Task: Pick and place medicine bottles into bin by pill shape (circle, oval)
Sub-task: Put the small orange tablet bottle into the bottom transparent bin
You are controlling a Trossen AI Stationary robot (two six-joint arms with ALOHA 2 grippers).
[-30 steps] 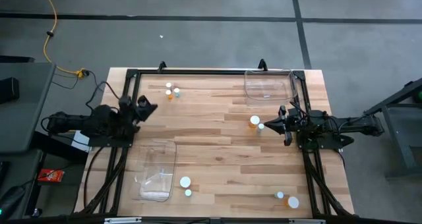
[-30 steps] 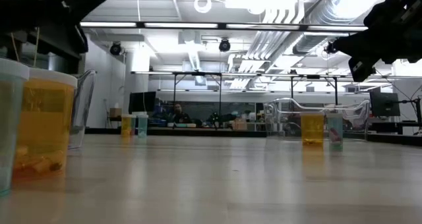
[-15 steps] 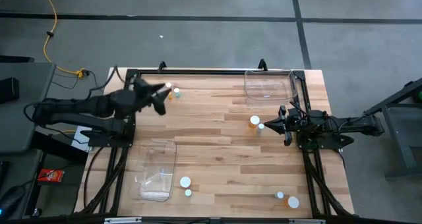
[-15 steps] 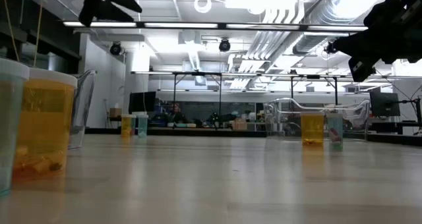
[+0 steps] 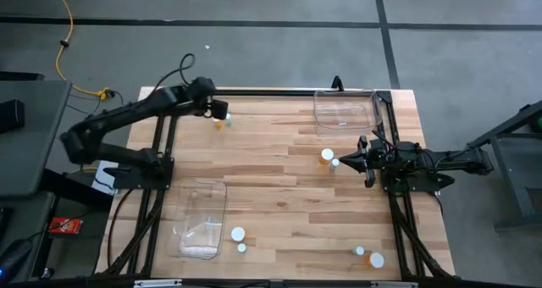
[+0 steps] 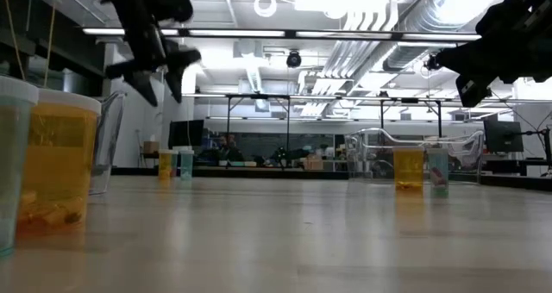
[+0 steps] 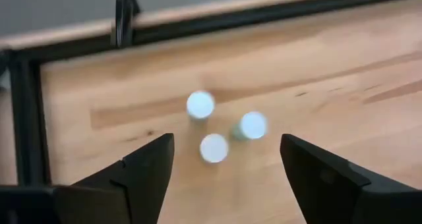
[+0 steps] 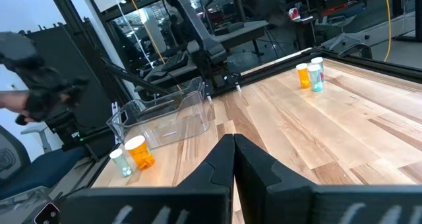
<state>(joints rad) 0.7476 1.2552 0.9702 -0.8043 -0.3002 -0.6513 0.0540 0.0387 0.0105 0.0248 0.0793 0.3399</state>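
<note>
The left gripper (image 7: 221,168) hovers with fingers spread wide above three bottles (image 7: 215,147) clustered near the table's (image 5: 279,178) far left corner, all standing free between its fingertips. The right gripper (image 5: 345,161), fingers together, rests beside two bottles (image 5: 327,156) near the far bin (image 5: 343,112). Other bottles stand along the near edge, by the near bin (image 5: 201,220).

- Pale wood table (image 5: 279,195) with black frame.
- Orange bottles (image 5: 327,156), white caps.
- Pale teal bottle (image 8: 119,161).
- Clear bins (image 5: 201,220).
- Yellow cable (image 5: 61,34) on grey floor.
</note>
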